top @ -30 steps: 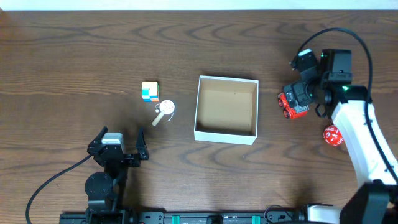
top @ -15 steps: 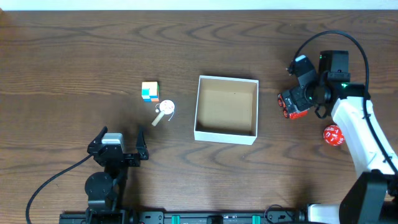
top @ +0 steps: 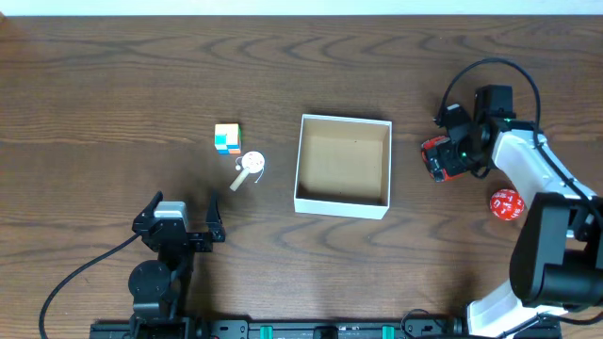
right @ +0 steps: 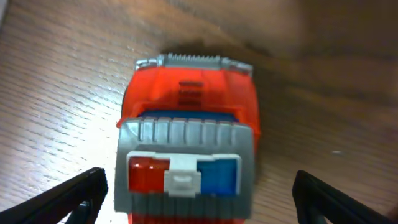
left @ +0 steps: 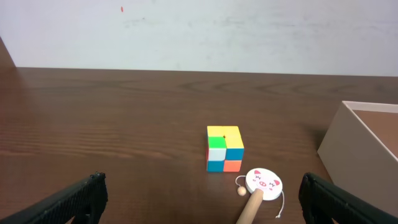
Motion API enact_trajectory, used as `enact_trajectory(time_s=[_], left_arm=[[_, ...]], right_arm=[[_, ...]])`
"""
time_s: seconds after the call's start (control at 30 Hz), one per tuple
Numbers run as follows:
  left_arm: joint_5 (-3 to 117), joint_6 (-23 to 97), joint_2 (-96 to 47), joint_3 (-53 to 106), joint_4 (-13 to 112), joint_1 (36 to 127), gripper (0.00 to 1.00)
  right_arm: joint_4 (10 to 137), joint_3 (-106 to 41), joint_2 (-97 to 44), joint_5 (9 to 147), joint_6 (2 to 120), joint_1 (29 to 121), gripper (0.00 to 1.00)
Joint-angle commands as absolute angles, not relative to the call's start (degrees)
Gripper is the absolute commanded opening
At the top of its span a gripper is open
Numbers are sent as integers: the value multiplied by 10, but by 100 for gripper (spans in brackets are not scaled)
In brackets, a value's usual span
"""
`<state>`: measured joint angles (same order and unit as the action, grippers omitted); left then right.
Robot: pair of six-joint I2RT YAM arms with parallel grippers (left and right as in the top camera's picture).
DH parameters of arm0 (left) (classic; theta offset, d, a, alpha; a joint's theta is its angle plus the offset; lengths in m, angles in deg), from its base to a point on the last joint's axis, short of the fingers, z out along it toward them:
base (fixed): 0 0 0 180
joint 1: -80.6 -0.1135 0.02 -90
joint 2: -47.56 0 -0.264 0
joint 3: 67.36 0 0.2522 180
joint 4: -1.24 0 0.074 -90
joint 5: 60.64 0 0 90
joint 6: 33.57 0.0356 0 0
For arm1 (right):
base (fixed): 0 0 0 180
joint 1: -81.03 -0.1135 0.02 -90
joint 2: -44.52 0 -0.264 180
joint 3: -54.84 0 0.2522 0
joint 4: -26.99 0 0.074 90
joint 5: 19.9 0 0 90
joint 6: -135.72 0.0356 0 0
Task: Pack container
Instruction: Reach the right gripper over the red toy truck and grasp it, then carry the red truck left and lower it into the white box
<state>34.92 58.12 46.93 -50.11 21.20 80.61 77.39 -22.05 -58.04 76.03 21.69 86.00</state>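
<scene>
The container (top: 339, 205), a shallow white box with a brown inside, sits mid-table and holds nothing; its corner shows in the left wrist view (left: 367, 143). A red toy truck (top: 439, 158) with a grey roof bar stands to its right. My right gripper (top: 452, 151) is down over the truck (right: 189, 124), jaws open. In the right wrist view the gripper (right: 199, 186) has one finger on each side of the truck with gaps showing. My left gripper (top: 179, 209) rests open near the front edge and is empty (left: 200, 186).
A multicoloured cube (top: 226, 138) (left: 224, 148) and a small pig-face drum on a wooden stick (top: 251, 167) (left: 263, 182) lie left of the container. A red many-sided die (top: 504, 203) lies at the right, near my right arm.
My right gripper has come down lower over the truck and its wrist has swung round. The truck has not shifted. The left arm has not moved.
</scene>
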Motion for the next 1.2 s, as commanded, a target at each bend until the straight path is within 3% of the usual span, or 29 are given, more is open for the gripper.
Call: enact_trajectory(time_s=[0.0,0.3,0.53,0.67,1.07,1.17], left_arm=[[342,581,473,-518,218,803,98],[342,581,473,-518,218,803,98],[342,581,473,-518,218,803,98],[342,581,473,-518,218,803,98],[342,581,473,-518,218,803,98],[342,581,473,-518,218,803,98]], right_arm=[[774,-217,-586,761,225,859,90],[775,-217,-586,761,225,859,46],[777,-219,-573,761,225,859,36],[786,-236,-547,762,226,856,18],[797,-343,-440,762,225,766,13],[795,-360,-431,762,223,722,6]])
